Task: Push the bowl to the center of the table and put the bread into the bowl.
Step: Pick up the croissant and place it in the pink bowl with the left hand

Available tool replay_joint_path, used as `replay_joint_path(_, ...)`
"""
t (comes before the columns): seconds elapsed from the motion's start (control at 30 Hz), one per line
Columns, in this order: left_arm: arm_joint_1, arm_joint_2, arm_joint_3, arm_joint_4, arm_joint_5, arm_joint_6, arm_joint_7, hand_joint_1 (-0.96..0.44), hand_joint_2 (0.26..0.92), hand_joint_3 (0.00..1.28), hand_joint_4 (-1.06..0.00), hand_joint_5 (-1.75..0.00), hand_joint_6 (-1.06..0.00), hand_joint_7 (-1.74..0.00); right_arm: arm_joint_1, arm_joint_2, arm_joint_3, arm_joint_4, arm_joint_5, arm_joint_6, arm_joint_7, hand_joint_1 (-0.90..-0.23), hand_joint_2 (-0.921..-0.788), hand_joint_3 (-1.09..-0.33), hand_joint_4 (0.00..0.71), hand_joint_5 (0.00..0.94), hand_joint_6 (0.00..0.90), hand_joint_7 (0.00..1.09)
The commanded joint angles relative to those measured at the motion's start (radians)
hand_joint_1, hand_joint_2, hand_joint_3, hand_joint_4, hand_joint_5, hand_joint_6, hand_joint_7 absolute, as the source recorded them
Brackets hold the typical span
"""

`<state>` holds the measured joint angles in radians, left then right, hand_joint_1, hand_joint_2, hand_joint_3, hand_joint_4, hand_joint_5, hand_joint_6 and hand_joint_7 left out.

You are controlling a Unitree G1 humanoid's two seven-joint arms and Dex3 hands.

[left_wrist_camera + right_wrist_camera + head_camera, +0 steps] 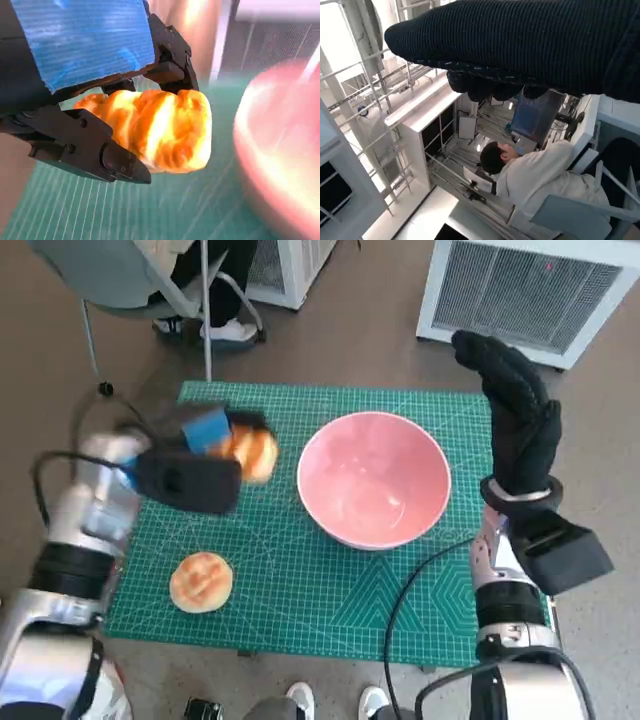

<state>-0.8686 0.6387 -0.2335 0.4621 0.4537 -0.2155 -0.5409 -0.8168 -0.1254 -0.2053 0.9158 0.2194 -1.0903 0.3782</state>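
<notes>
Head view: we read no labels or writing. Blue-taped left hand (205,455) grips a glossy golden bread roll (252,452) above the green gridded cutting mat (300,590) on the tabletop, beside the smooth round pink bowl (373,478). A second round bun (201,582) lies on the mat. Knitted-glove right hand (515,415) is raised, fingers together, holding nothing.

three camera views of one table scene.
head view: steeply down from above onto the green mat (300,590), both arms rising from below. left wrist view: very close behind the left hand (95,100), facing the bread (160,130) and bowl (280,160), both shared with the head view. right wrist view: behind the right hand (530,45), facing out toward a seated person (535,175).
</notes>
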Motion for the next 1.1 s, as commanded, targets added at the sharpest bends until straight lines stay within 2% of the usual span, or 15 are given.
replay_joint_path(0.03, -0.044, -0.01, 0.039, -0.097, -0.023, 0.007, 0.032, 0.0, 0.913, 0.04, -0.72, -1.2, -0.69, -1.04, 0.022, -0.002, 0.0, 0.001, 0.011, 0.01, 0.006, -0.581, -0.921, -0.764, 0.361, 0.002, 0.187, 0.39)
replay_joint_path(0.17, -0.065, -0.039, 0.046, -0.178, -0.017, 0.028, 0.055, 0.0, 0.916, 0.04, -0.75, -1.12, -0.66, -1.12, 0.022, -0.003, 0.0, 0.001, 0.013, 0.007, 0.007, -0.581, -0.921, -0.764, 0.362, 0.002, 0.186, 0.39)
replay_joint_path(0.3, -0.083, -0.086, 0.024, -0.207, 0.009, 0.009, 0.111, 0.0, 0.916, 0.03, -0.76, -1.1, -0.65, -1.13, 0.023, -0.004, 0.002, -0.001, 0.011, 0.004, 0.005, -0.583, -0.921, -0.764, 0.362, 0.001, 0.181, 0.38)
replay_joint_path(0.47, -0.103, -0.146, -0.023, -0.133, 0.038, -0.069, 0.182, 0.0, 0.914, 0.02, -0.78, -1.08, -0.67, -1.11, 0.022, -0.007, 0.003, 0.002, 0.007, 0.0, 0.004, -0.584, -0.921, -0.765, 0.362, 0.001, 0.175, 0.38)
replay_joint_path(0.6, -0.125, -0.189, -0.064, -0.042, 0.044, -0.125, 0.201, 0.0, 0.915, 0.02, -0.77, -1.11, -0.68, -1.08, 0.027, -0.007, 0.005, -0.007, 0.003, -0.004, 0.001, -0.584, -0.921, -0.769, 0.362, 0.001, 0.171, 0.38)
replay_joint_path(0.7, -0.142, -0.215, -0.096, 0.018, 0.054, -0.156, 0.201, 0.0, 0.919, 0.05, -0.7, -1.13, -0.65, -1.16, 0.032, -0.008, 0.006, -0.016, 0.002, -0.004, -0.001, -0.583, -0.921, -0.772, 0.362, 0.001, 0.168, 0.38)
replay_joint_path(0.8, -0.161, -0.245, -0.119, 0.075, 0.052, -0.162, 0.18, 0.0, 0.92, 0.07, -0.68, -1.13, -0.63, -1.21, 0.034, -0.012, 0.006, -0.022, 0.005, -0.002, 0.0, -0.583, -0.921, -0.774, 0.362, 0.001, 0.164, 0.38)
replay_joint_path(1.0, -0.184, -0.298, -0.151, 0.18, 0.056, -0.165, 0.167, 0.0, 0.909, 0.1, -0.64, -1.36, -0.7, -0.95, 0.038, -0.021, 0.005, -0.026, 0.008, 0.001, 0.0, -0.583, -0.921, -0.775, 0.363, 0.001, 0.157, 0.38)
replay_joint_path(1.1, -0.19, -0.322, -0.166, 0.228, 0.064, -0.163, 0.17, 0.0, 0.873, 0.21, -0.58, -1.32, -0.61, -1.16, 0.04, -0.025, 0.004, -0.028, 0.01, 0.002, 0.001, -0.583, -0.921, -0.775, 0.363, 0.001, 0.157, 0.37)
